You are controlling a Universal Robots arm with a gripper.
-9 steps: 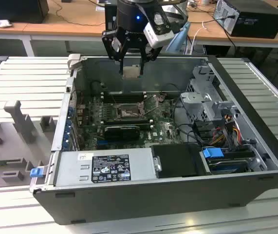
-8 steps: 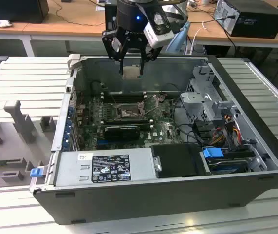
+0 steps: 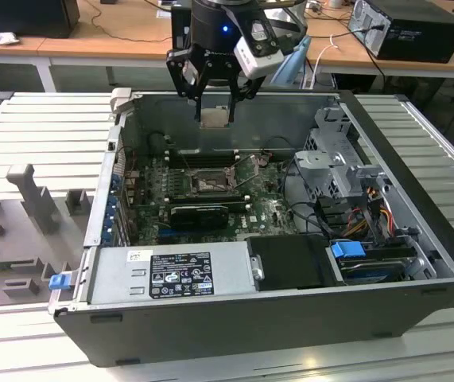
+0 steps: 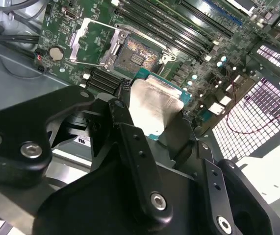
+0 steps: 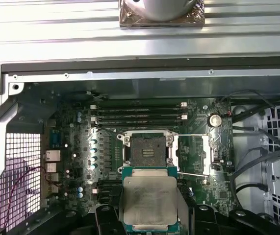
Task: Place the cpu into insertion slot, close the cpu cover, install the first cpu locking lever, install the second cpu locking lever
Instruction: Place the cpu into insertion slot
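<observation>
The hand (image 3: 214, 102) was closed on the cpu (image 3: 214, 117), which was gripped by two opposite edges between the fingers (image 4: 121, 113), its dull metal top turned up toward both wrist views and its green border left showing beyond the pads. The chip was carried level and in the air, above the open computer case (image 3: 290, 318) near that case's far wall in the exterior view, and touched nothing below. Beneath it, on the motherboard (image 5: 218, 188), the insertion slot (image 5: 146, 151) lay bare, its pin field exposed, just beside the long memory slots (image 5: 140, 115) on the side toward the case wall. The cpu cover (image 5: 175, 156) was swung fully open to one side of the socket, and a thin lever rod (image 5: 193, 135) stood clear of the frame, so nothing was seen to bar the way down. In the first wrist view the chip appeared offset from the socket rather than over it. For this step to be done well, it was judged that the chip's edges should be squared to the socket frame, its corners centred over the pin field, and the descent kept straight and flat, without sliding, since bent pins were the chief risk.
</observation>
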